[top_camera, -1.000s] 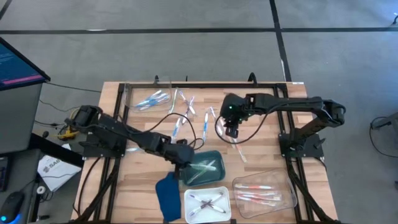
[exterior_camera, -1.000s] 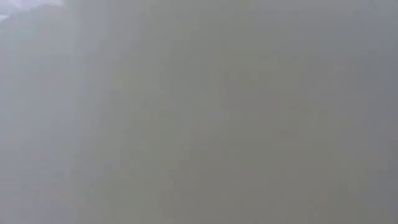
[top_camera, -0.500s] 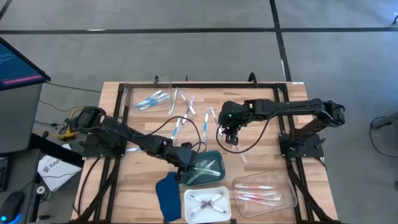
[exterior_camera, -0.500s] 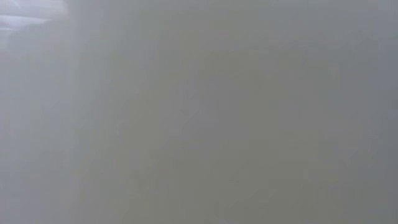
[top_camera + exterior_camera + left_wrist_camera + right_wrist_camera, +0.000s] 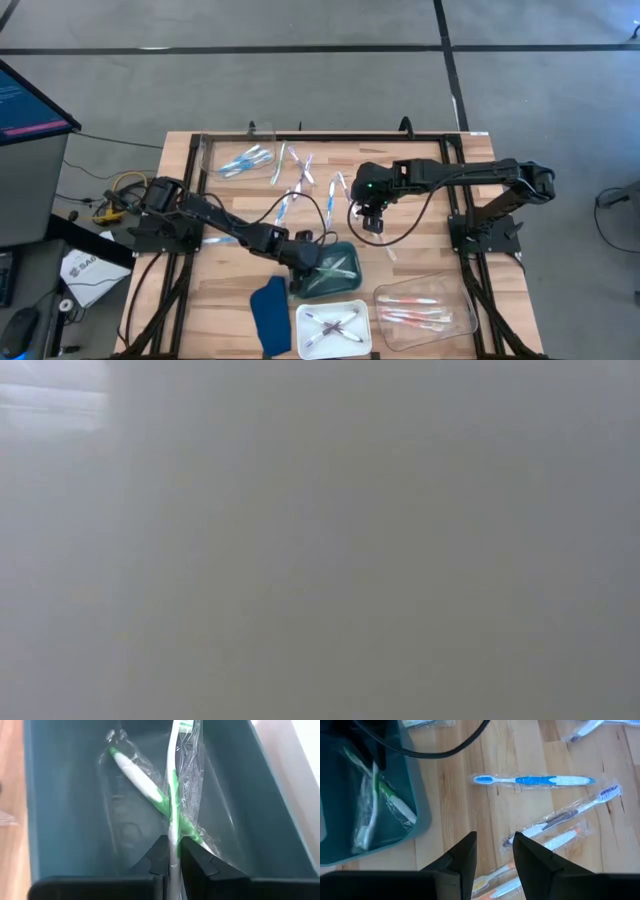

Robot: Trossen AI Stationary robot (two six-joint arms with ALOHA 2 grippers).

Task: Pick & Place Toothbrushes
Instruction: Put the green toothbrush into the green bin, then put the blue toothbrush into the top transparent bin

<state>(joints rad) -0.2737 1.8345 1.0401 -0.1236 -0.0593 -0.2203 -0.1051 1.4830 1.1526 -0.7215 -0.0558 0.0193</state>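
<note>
Green toothbrush [image 5: 172,795] in clear wrap: I have it pinched in the left claw [image 5: 170,851], inside the teal tray [image 5: 65,820], beside another green one. Right claw [image 5: 494,851] hovers empty, parted, over loose toothbrushes [image 5: 535,780] on the desk [image 5: 455,815].

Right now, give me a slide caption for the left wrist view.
Left tool shut on a wrapped green toothbrush, held over another lying in the teal bin.

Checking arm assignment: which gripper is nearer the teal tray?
Left. The left gripper is inside the teal tray, shut on a green toothbrush. The right gripper hangs open over loose toothbrushes, off the tray's far right corner.
</note>
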